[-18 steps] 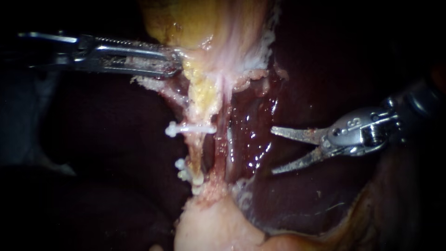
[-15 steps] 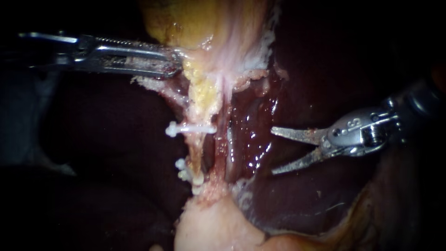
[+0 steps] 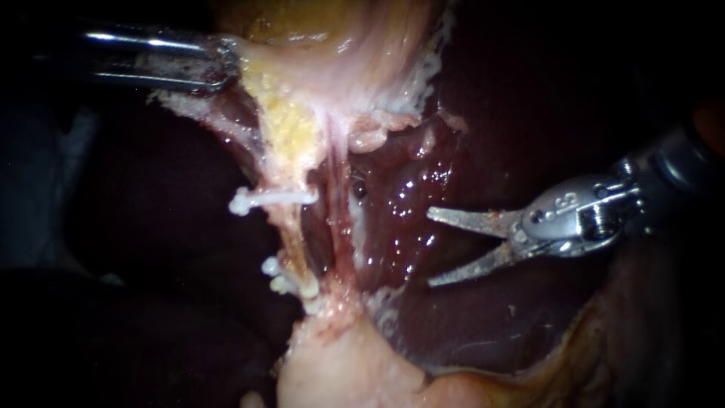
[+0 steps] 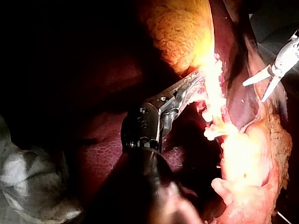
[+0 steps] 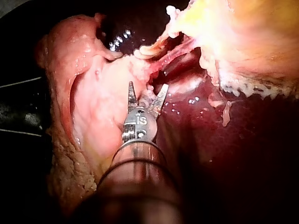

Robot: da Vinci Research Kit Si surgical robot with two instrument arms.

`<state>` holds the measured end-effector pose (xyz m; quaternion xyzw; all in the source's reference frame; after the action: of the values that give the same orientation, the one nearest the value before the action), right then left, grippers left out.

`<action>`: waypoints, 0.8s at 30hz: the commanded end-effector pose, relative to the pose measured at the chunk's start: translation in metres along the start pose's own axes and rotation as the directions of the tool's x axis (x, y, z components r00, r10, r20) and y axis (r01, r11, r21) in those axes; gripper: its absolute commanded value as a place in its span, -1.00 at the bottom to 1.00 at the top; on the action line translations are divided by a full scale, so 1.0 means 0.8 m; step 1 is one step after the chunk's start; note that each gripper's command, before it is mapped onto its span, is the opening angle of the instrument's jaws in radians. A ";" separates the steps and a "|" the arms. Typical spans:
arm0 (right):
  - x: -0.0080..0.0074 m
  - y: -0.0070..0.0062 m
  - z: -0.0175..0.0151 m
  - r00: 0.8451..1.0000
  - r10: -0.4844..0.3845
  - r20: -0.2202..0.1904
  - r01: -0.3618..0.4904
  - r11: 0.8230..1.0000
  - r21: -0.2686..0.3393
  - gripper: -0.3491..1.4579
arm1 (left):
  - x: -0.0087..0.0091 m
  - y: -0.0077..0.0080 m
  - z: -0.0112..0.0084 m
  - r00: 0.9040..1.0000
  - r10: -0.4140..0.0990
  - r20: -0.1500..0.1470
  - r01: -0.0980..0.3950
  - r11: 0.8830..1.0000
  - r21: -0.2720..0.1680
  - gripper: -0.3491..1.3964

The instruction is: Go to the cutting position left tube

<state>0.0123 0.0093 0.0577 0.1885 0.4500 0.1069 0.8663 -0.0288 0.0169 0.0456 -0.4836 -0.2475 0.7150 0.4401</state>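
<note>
1. Left tube [image 3: 293, 234]: it stands in the middle-left of the endoscope view. It is a pale, fat-flecked strand running from the gallbladder [image 3: 332, 38] down to the pale tissue mass below, and it looks taut.
2. It carries white clips. An upper clip [image 3: 268, 199] lies across it, and the lower clips [image 3: 283, 276] sit close together further down. The bare stretch between them looks whole and uncut.
3. My right instrument [image 3: 430, 248] ends in two blades. They are spread apart with nothing between them, over the glistening liver [image 3: 468, 317]. They are well apart from the left tube, and the right tube [image 3: 341, 227] stands between the two.
4. My left instrument [image 3: 226, 66] has its jaws clamped on the gallbladder's pale edge and draws it out to the side. This holds both tubes exposed.
5. Judgement on progress: the retraction is in place and the blades are ready, but the cutting position is not yet reached. What remains is to carry the blades across, clear of the right tube, and set them around the bare stretch between the clips.
</note>
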 end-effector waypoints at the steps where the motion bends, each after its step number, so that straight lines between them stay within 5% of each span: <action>1: 0.0002 -0.0002 0.0006 1.000 -0.006 -0.005 0.006 1.000 0.006 0.95 | -0.0002 -0.0001 0.0003 1.000 0.002 -0.002 -0.002 1.000 0.001 -1.00; 12: 0.0039 -0.0011 0.0068 0.998 0.047 -0.053 -0.043 0.997 0.064 0.95 | -0.0005 -0.0002 0.0006 1.000 0.003 -0.002 -0.003 1.000 0.003 -1.00; 24: 0.0021 0.0002 0.0129 0.996 0.071 -0.053 -0.065 0.992 0.106 0.95 | -0.0008 -0.0004 0.0007 1.000 0.005 -0.003 -0.005 1.000 0.004 -1.00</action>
<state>0.0218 0.0078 0.0623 0.2455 0.4724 0.1190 0.8381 -0.0291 0.0166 0.0464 -0.4844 -0.2442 0.7158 0.4397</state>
